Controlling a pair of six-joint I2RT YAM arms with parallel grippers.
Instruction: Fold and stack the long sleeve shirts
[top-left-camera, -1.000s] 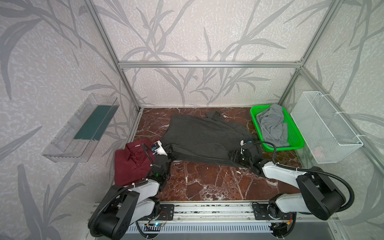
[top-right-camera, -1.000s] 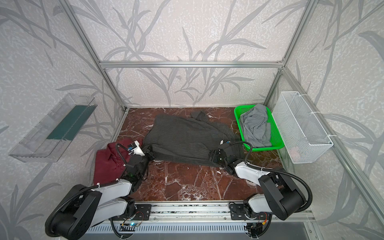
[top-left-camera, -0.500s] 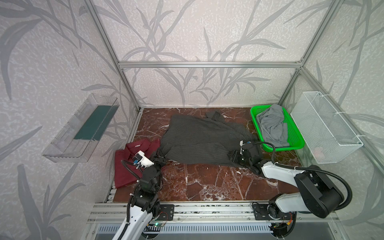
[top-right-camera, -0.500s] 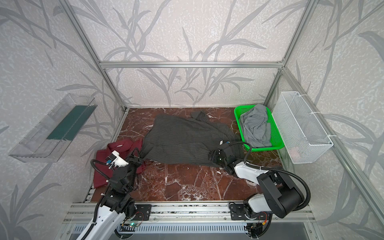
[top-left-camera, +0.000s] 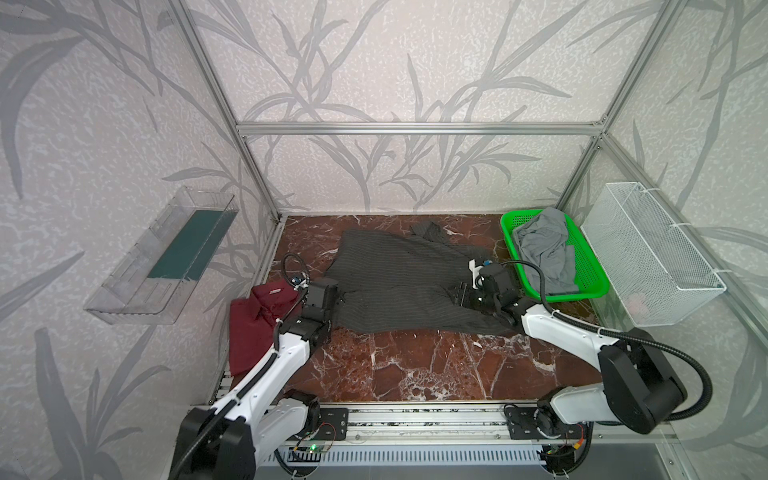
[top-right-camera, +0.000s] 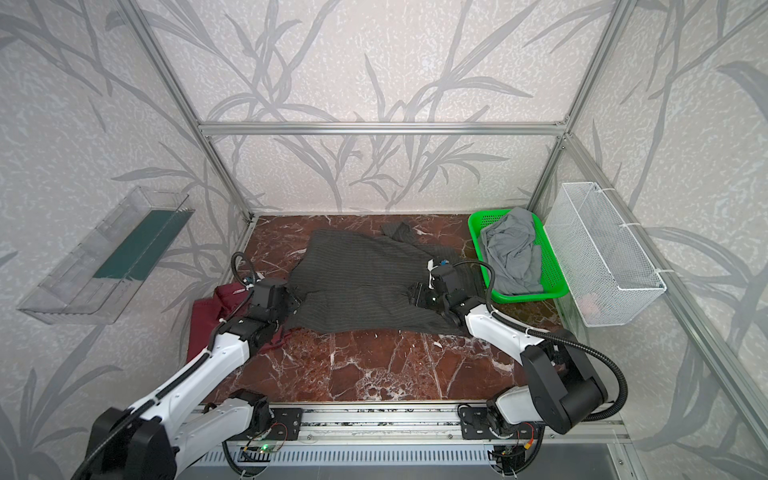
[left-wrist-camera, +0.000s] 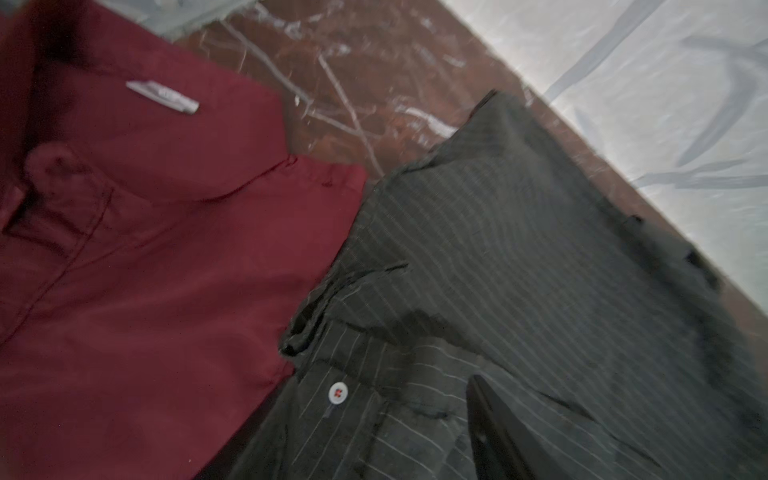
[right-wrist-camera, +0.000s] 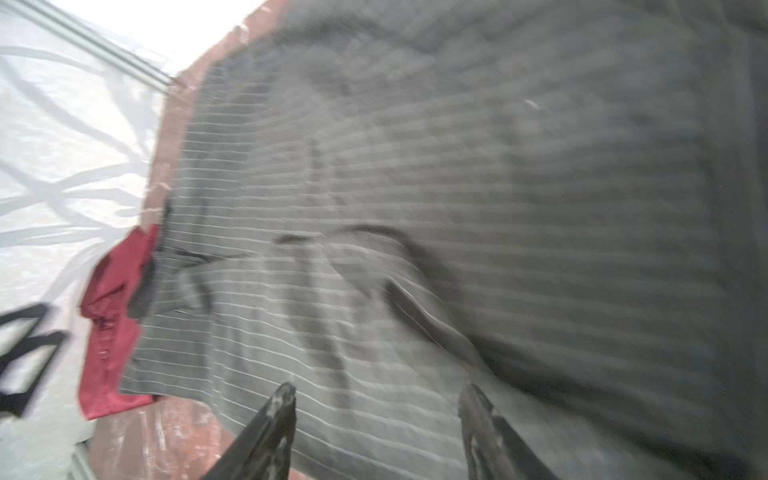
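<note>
The charcoal pinstriped shirt (top-left-camera: 407, 286) (top-right-camera: 365, 286) lies spread across the middle of the marble table. To its left, the maroon shirt (top-left-camera: 257, 328) (top-right-camera: 203, 328) lies folded, collar up. My left gripper (top-left-camera: 337, 297) (top-right-camera: 297, 303) is at the pinstriped shirt's left edge, open. In the left wrist view both fingers show, over cloth near a white button (left-wrist-camera: 337, 392). My right gripper (top-left-camera: 457, 293) (right-wrist-camera: 376, 395) hovers open over the shirt's right part with nothing between its fingers.
A green basket (top-left-camera: 582, 295) holding a light grey garment (top-left-camera: 544, 249) stands at the back right. A white wire basket (top-left-camera: 656, 257) hangs on the right wall and a clear plastic tray (top-left-camera: 166, 257) on the left wall. An aluminium rail (top-left-camera: 415, 419) runs along the front.
My left arm pulled back toward the front, then reached forward again to the pinstriped shirt's left edge, and its jaws opened. The right gripper has stayed almost where it was.
</note>
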